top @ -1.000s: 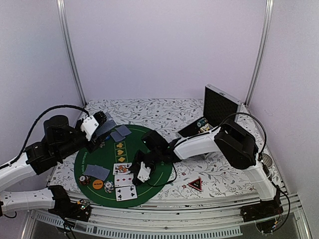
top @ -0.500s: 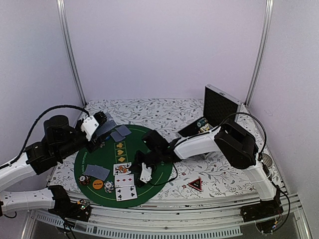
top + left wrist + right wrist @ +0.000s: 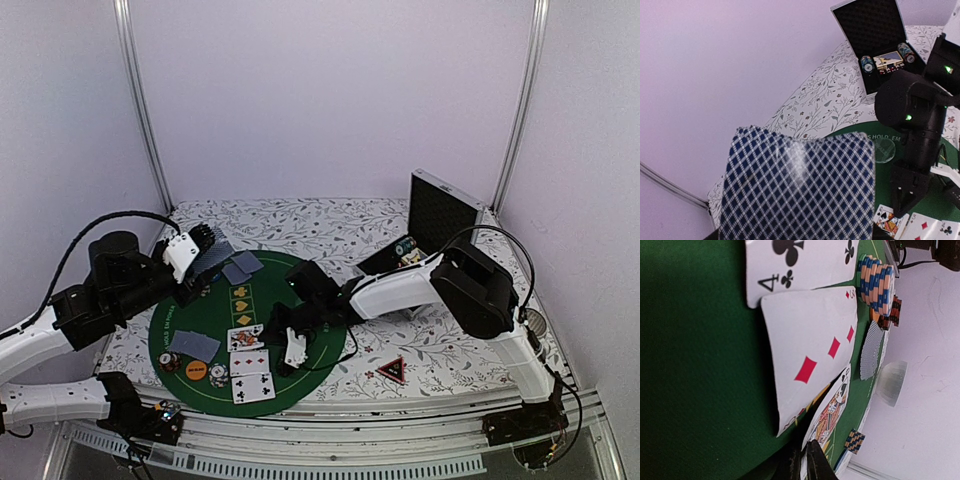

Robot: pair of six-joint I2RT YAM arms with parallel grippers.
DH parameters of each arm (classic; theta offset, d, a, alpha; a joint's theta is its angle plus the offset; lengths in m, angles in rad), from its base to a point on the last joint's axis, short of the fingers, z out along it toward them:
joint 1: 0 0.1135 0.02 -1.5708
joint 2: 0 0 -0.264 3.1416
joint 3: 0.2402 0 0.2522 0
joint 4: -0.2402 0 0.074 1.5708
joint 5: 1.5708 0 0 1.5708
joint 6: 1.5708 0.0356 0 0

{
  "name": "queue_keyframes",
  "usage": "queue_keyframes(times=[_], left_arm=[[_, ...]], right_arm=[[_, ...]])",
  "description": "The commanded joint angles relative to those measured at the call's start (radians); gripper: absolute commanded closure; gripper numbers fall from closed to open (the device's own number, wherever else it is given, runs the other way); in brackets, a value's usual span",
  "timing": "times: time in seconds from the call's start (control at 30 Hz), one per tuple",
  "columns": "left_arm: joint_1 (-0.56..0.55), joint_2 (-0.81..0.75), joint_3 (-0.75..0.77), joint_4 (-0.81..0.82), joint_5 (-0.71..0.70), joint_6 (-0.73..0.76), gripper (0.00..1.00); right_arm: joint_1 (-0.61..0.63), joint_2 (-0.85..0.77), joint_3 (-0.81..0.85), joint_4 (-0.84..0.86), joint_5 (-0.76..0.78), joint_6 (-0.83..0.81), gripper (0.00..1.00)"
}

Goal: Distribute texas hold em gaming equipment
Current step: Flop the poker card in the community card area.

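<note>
- Floral table (image 3: 330,235) carries our green mat (image 3: 200,310).
- Our left hand (image 3: 203,245), at the mat's ten o'clock, clamps a checked card deck (image 3: 797,185).
- Our right hand (image 3: 805,461), fingers together, sits beside a diamonds card (image 3: 810,355).

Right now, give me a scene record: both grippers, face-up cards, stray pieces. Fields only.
left gripper: shut on card deck, at the far-left edge of green mat
right gripper: shut, low over the mat, tips at face card edge; cannot tell if it pinches the card
face-up row: four of clubs, diamond card, face card
chip stack: on mat beside four of clubs
triangle token: off mat, to its right
case: open, far right
</note>
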Motion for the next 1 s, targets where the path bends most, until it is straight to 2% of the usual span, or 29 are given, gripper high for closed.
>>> queue_keyframes(times=[0.0,0.1,0.23,0.33,0.37,0.4,0.47,0.57,0.67,0.7,0.8,0.9,0.97], left_arm=[[0.006,-0.004,-0.006,0.031,0.008,-0.006,0.46],[0.007,-0.005,-0.006,0.031,0.007,-0.006,0.46],[0.008,-0.005,-0.006,0.030,0.007,-0.006,0.46],[0.006,-0.007,-0.006,0.030,0.007,-0.006,0.46],[0.007,-0.008,-0.007,0.029,0.007,-0.006,0.46],[0.006,-0.008,-0.007,0.030,0.007,-0.005,0.46],[0.006,-0.010,-0.007,0.029,0.009,-0.006,0.46],[0.008,-0.011,-0.007,0.029,0.010,-0.006,0.46],[0.007,-0.011,-0.006,0.030,0.009,-0.005,0.46],[0.008,-0.013,-0.006,0.029,0.009,-0.005,0.46],[0.008,-0.016,-0.007,0.030,0.010,-0.004,0.46],[0.008,-0.015,-0.007,0.029,0.013,-0.002,0.46],[0.007,-0.013,-0.007,0.030,0.017,-0.002,0.46]], right_arm=[[-0.010,0.003,-0.039,-0.051,0.013,-0.033,0.87],[-0.009,-0.002,-0.050,-0.051,0.020,-0.037,0.83],[-0.009,-0.016,-0.062,-0.052,0.036,-0.048,0.82],[-0.009,-0.019,-0.074,-0.049,0.060,-0.057,0.73],[-0.010,-0.038,-0.079,-0.046,0.071,-0.057,0.67],[-0.012,-0.060,-0.085,-0.040,0.077,-0.055,0.56],[-0.017,-0.085,-0.105,-0.016,0.081,-0.044,0.41],[-0.023,-0.121,-0.150,0.028,0.101,-0.041,0.25],[-0.026,-0.164,-0.198,0.091,0.120,-0.029,0.03],[-0.027,-0.183,-0.218,0.144,0.118,-0.009,0.00],[-0.042,-0.248,-0.291,0.364,0.101,0.194,0.01],[-0.052,-0.332,-0.323,0.545,0.150,0.551,0.01],[-0.065,-0.392,-0.327,0.569,0.142,0.794,0.01]])
